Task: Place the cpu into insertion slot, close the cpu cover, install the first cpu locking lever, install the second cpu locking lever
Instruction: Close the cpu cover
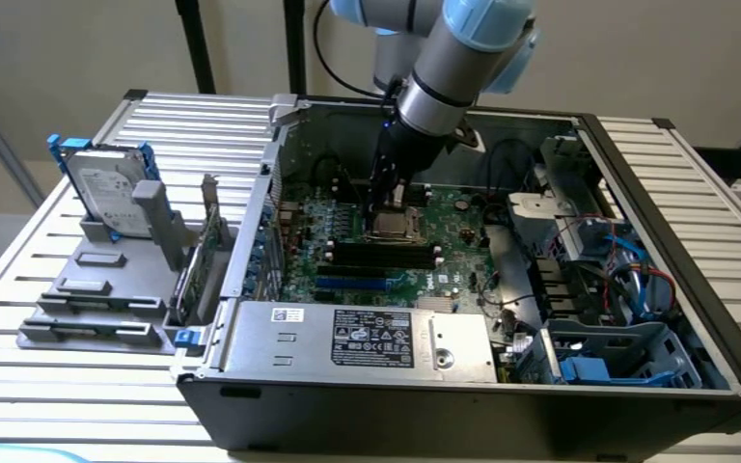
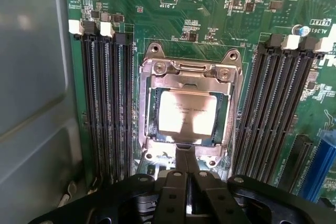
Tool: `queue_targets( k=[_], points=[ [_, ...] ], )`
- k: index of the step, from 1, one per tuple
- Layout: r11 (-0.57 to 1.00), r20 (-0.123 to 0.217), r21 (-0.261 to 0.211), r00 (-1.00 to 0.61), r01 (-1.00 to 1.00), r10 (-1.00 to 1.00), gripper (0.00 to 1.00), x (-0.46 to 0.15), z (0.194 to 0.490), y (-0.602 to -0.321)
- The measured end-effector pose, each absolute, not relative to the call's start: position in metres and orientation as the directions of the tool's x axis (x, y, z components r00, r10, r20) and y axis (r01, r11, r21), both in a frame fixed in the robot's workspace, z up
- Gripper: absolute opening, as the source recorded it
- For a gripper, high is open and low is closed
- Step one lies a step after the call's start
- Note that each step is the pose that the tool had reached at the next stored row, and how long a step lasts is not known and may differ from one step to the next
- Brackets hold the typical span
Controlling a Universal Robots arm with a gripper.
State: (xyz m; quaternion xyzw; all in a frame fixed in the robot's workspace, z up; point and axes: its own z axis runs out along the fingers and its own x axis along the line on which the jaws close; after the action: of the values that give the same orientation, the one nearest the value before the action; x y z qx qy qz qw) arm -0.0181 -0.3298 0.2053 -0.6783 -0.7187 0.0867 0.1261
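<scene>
**Item:** cpu [image 2: 187, 113], silvery face up, lying flat in the insertion slot [image 2: 152, 115] on the green circuit board [image 2: 173, 19].

**Item:** cpu cover [image 2: 185, 70]. We read it as lowered, framing the chip.

**Item:** fingers [image 2: 178, 174], drawn together with nothing seen between them. Their tips touch the cover's near edge tab, and the chip lies straight ahead of them.

**Room:** long black memory slots [image 2: 107, 108] flank the socket closely on both sides. We judge the free room to lie above and along the fingers' own line.
</scene>
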Motion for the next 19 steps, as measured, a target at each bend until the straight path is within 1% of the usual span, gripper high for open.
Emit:
queue_targets(
  k=[11, 19],
  points=[
    [0.056, 0.064, -0.297, -0.038, 0.953, 0.997, 0.11, -0.020, 0.198, -0.330],
    [0.056, 0.067, -0.299, -0.038, 0.953, 0.997, 0.11, -0.028, 0.217, -0.333]
  ],
)
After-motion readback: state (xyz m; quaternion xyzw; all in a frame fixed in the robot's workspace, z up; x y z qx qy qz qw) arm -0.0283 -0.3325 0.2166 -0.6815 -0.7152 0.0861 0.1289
